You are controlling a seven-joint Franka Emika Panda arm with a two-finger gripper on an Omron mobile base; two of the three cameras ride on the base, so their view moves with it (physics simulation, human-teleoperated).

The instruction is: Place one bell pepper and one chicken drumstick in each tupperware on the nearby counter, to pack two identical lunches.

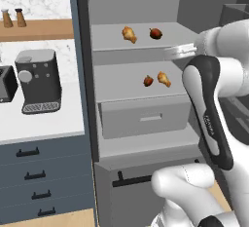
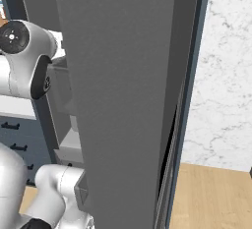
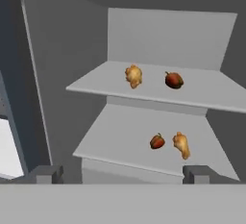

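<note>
The arm (image 1: 214, 94) is built of rounded, glossy white shells joined by dark grey to black sections. Its large link nearest the open fridge (image 1: 141, 36) carries a broad black band that curves down its length, with a line of small white lettering on it, too small to read. A flat, pale grey ring sits at the wrist end. From the right base, one white joint ends in a round black cap (image 2: 14, 35) with a small bright centre and tiny specks like screws. The finger tips (image 3: 47, 174) are small, blocky and dark grey.
</note>
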